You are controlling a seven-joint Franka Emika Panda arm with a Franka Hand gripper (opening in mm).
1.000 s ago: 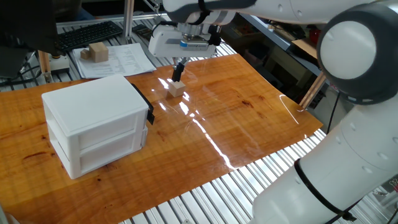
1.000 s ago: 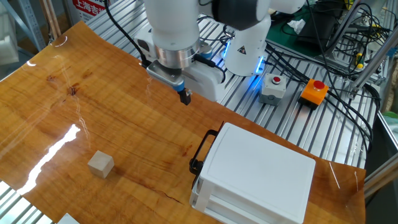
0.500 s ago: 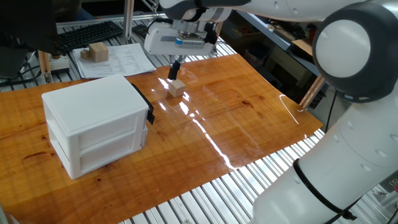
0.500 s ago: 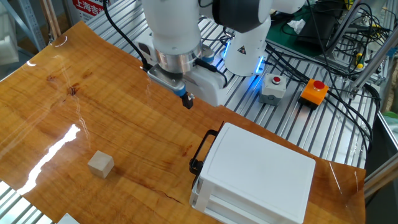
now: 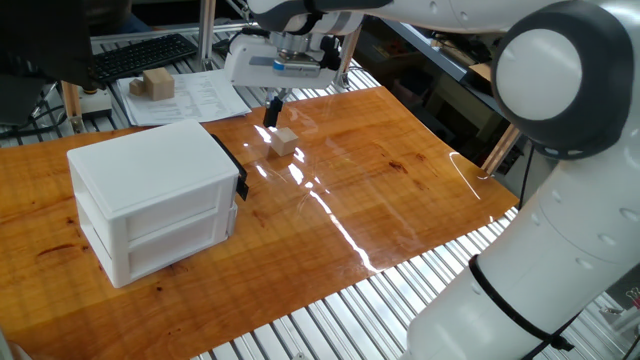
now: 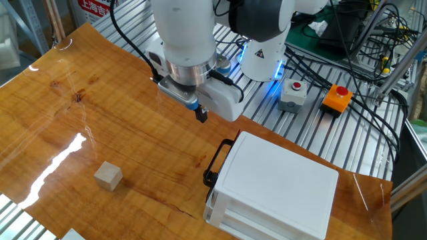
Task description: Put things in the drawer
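Here, the gripper hangs above the wooden table with its dark fingers together, holding nothing. The small beige block lies on the table, well apart. The upper drawer, with black handle, sits closed in the white cabinet.

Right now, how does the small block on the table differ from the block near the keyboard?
The small beige block lies on the glossy wooden table, well apart from the gripper; the tan block rests on papers behind the table. The tan block looks larger and more oblong, while the small block looks about cube-shaped. The small block is also paler. Both look wooden and lie free, ungripped.
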